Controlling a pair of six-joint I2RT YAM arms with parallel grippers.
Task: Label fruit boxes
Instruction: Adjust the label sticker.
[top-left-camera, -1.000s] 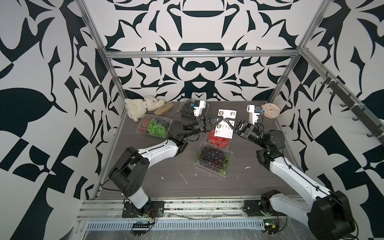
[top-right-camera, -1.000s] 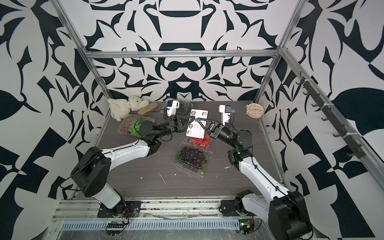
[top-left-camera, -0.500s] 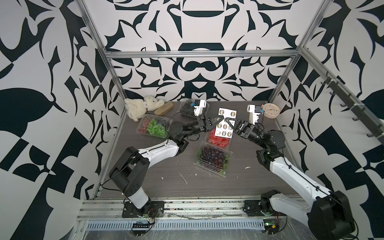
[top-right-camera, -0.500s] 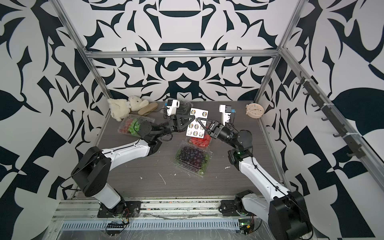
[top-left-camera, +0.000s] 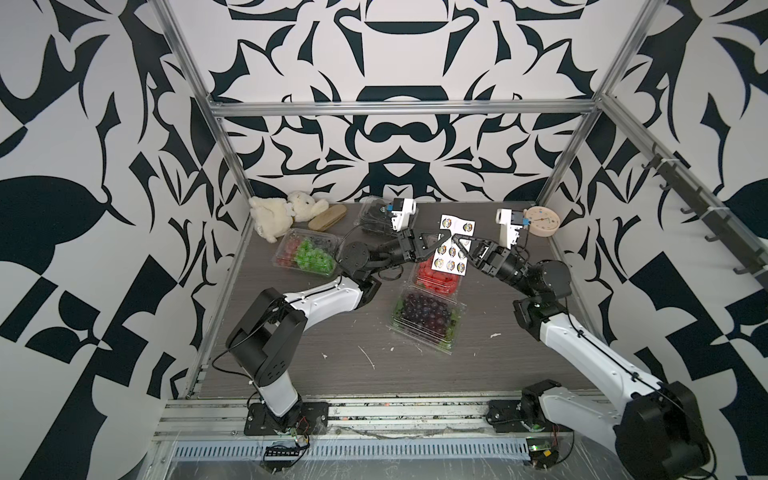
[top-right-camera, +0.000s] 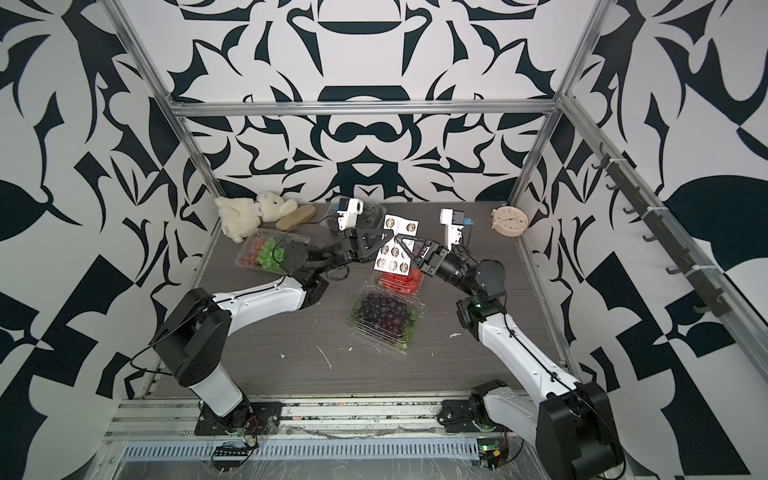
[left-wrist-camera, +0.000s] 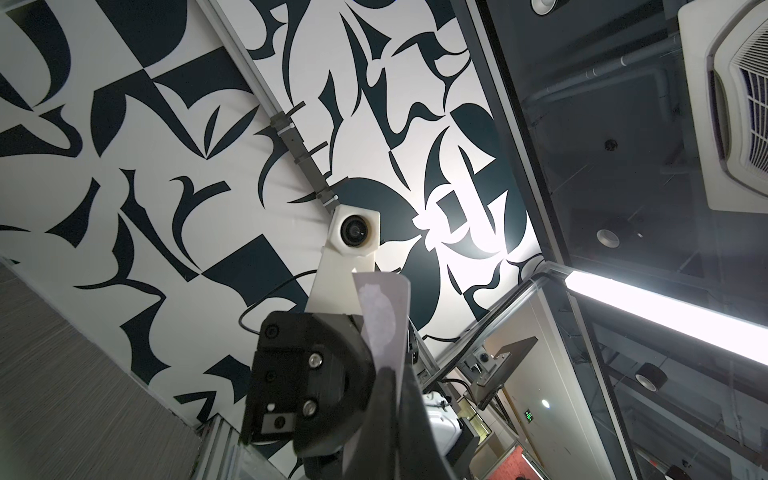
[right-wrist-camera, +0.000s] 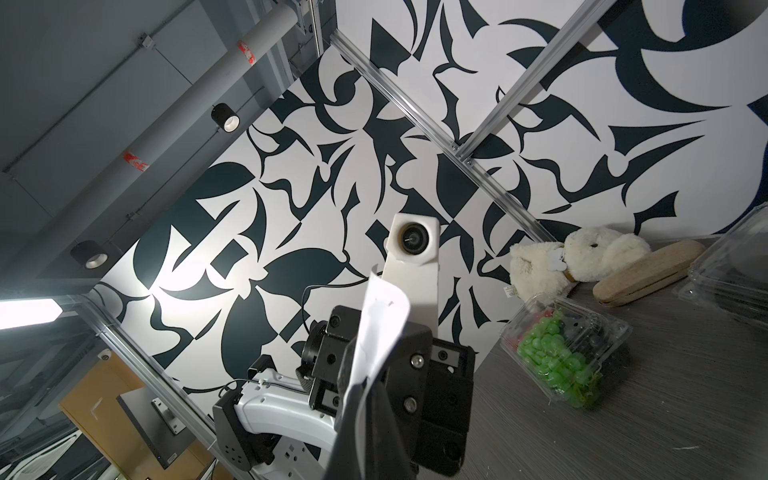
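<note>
Far left, a plush toy is lying against the back wall, with a tan block just beside it. Nearer, the mixed box of green grapes and berries is sitting on the worktop. The berry box is resting at the far edge, partly hidden by the left arm's camera. The left claw is clenching the sticker sheet, which is hanging in the air above the strawberry box. The grape box is sitting just beside the strawberry box on its near side. From the right, the right claw is pinching the sticker sheet too, its tips close to the left claw's. Both wrist views are showing the paper caught between dark fingers. A round clock is standing in the far right corner.
</note>
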